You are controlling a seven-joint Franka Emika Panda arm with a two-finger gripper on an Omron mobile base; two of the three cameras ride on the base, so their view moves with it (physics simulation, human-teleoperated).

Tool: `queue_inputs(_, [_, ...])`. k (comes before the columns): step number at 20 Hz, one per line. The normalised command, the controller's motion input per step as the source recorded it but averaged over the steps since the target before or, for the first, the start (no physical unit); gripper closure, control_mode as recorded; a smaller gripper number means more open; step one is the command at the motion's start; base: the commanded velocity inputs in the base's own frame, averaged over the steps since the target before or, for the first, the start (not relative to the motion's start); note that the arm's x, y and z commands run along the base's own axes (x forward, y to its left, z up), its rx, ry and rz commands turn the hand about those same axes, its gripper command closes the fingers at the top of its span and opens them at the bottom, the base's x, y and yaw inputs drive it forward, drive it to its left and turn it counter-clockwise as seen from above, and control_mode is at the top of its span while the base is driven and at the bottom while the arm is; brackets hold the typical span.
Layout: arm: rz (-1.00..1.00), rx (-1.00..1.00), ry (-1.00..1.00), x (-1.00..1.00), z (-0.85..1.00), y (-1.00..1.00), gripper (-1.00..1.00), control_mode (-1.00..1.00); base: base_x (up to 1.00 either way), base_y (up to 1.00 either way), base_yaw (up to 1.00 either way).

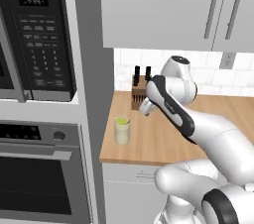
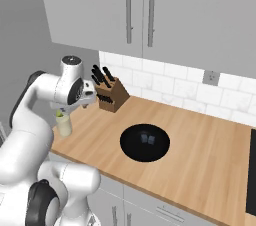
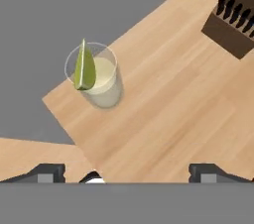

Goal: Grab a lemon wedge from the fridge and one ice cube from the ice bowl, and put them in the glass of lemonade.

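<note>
The glass of lemonade (image 3: 98,80) stands near the left corner of the wooden counter (image 3: 168,109), also seen as the glass (image 1: 122,130) and the glass (image 2: 63,126). A yellow-green lemon wedge (image 3: 84,67) sits in it, leaning on its rim. My gripper (image 3: 130,173) hovers open above the counter, to the right of the glass, with nothing between its fingers; the gripper (image 1: 145,108) is partly hidden behind my arm. The black ice bowl (image 2: 131,146) sits mid-counter holding pale ice cubes (image 2: 147,139). The fridge is out of view.
A wooden knife block (image 2: 111,95) stands at the back by the tiled wall, close behind my hand. A microwave (image 1: 39,34) and wall oven (image 1: 39,178) fill the column to the left. A black cooktop edge (image 2: 252,170) lies far right. Cabinets hang overhead.
</note>
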Motion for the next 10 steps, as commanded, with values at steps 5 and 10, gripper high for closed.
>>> queue_inputs(5, [-0.28,-0.08,0.15,-0.13,-0.32,-0.83,-1.00,-1.00,0.00,0.00,0.00])
queue_inputs(10, [-0.33,0.19,0.14,0.08,-0.24,-1.00,-1.00,-1.00,0.00,0.00,0.00])
